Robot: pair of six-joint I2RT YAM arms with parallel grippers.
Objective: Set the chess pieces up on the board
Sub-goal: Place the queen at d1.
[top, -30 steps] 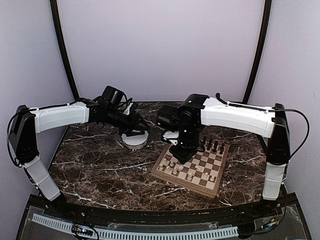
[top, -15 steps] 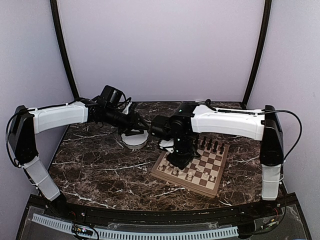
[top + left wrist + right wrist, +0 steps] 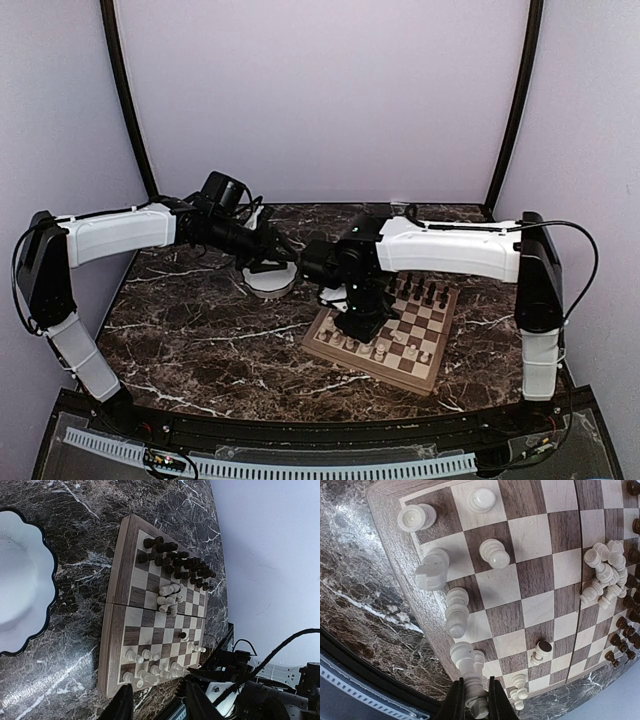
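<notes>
**Right arm sank over the board's near-left corner, a pale piece pinched in its jaws.**

Within the last second the right arm (image 3: 440,245) swung left and dropped until its wrist hid the near-left squares of the board (image 3: 425,325), which lay right of centre on the marble surface (image 3: 200,330). The left arm (image 3: 130,230) had not moved, and it hung over the white bowl (image 3: 270,282) with the left jaws partly open and empty. The right jaws stood narrow, closed on a tall pale piece (image 3: 476,692) at the near edge row, beside other standing pale chessmen (image 3: 457,612). Whether its base touched the square could not be told. This looked like a placement close to release. Much remained to do: a heap of pale pieces (image 3: 169,597) lay mid-board, and the dark pieces (image 3: 425,292) crowded the far edge.
</notes>
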